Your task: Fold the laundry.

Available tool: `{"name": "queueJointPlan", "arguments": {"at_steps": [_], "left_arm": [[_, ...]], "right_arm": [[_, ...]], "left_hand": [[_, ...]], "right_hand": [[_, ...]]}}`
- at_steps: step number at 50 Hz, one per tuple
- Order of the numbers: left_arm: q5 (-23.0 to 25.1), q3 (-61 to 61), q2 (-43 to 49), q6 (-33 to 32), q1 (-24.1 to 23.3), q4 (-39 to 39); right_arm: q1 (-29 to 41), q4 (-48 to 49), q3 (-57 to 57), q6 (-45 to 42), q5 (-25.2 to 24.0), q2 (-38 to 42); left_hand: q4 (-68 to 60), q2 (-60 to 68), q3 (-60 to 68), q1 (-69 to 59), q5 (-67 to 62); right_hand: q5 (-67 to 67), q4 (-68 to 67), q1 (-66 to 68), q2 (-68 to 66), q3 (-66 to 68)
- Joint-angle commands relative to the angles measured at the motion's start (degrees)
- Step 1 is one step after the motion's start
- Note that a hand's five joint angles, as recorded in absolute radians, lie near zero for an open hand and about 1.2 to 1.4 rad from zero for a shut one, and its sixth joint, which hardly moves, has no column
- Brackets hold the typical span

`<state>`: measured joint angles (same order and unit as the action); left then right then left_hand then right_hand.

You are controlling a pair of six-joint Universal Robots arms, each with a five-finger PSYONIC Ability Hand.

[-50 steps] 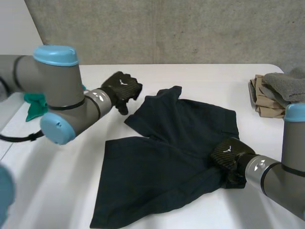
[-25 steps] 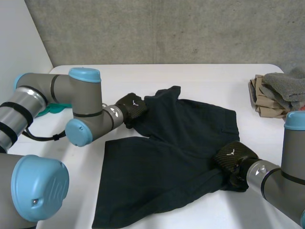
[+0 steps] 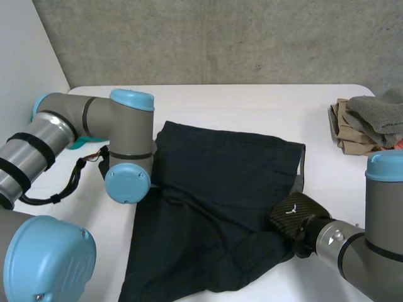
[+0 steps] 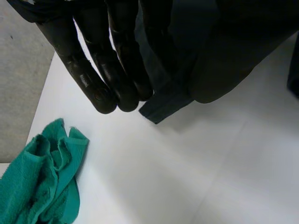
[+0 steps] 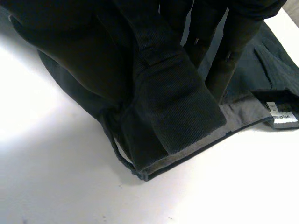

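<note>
Shorts (image 4: 166, 100) edge pinched, left hand (image 4: 93, 60); green cloth (image 4: 46, 182) near.

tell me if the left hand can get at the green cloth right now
Probably not just yet: the left hand is pinching an edge of the dark garment. The green cloth lies close beside it on the white table, nothing between them, so it looks reachable once the hand lets go.

The shorts (image 3: 214, 182) are plain dark navy. The table (image 3: 252, 104) is white, the cloth (image 4: 42, 186) teal green. The pile (image 3: 362, 123) is beige and grey.
</note>
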<state>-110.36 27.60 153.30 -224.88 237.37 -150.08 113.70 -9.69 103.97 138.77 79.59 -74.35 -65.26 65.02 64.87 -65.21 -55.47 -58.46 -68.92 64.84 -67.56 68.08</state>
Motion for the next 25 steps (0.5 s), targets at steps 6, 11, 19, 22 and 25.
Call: {"name": "queueJointPlan", "arguments": {"at_steps": [6,11,19,22,25], "left_arm": [[0.32,10.35,-12.48,6.91,0.46,-6.8],[3.82,25.44,-25.9,12.78,0.99,-8.13],[13.92,51.63,-44.72,19.82,0.63,-8.04],[16.22,58.07,-48.95,21.24,0.2,-8.04],[18.68,64.93,-53.18,23.17,-0.77,-7.95]], "right_arm": [[-0.76,-0.94,-0.52,-0.16,0.31,-0.62],[-0.94,-0.59,-1.92,0.8,0.57,-0.36],[-0.5,-0.41,-4.47,10.01,0.74,-0.01],[0.2,-0.24,-5.09,12.92,1.18,0.08],[0.38,0.64,-6.23,17.14,2.32,-0.18]], "left_hand": [[48.98,-48.74,-48.59,48.93,49.19],[48.66,-48.42,-48.27,48.61,48.87],[34.9,-34.66,-34.51,34.85,35.11],[34.03,-33.78,-33.64,33.97,34.23],[29.83,-29.58,-29.44,29.77,30.03]], "right_hand": [[-11.54,-11.08,15.16,-12.44,11.92],[-11.54,-11.08,15.16,-12.44,11.92],[-11.54,-11.08,15.16,-12.44,11.92],[-11.54,-11.08,15.16,-12.44,11.92],[-11.54,-11.08,15.16,-12.44,11.92]]}}
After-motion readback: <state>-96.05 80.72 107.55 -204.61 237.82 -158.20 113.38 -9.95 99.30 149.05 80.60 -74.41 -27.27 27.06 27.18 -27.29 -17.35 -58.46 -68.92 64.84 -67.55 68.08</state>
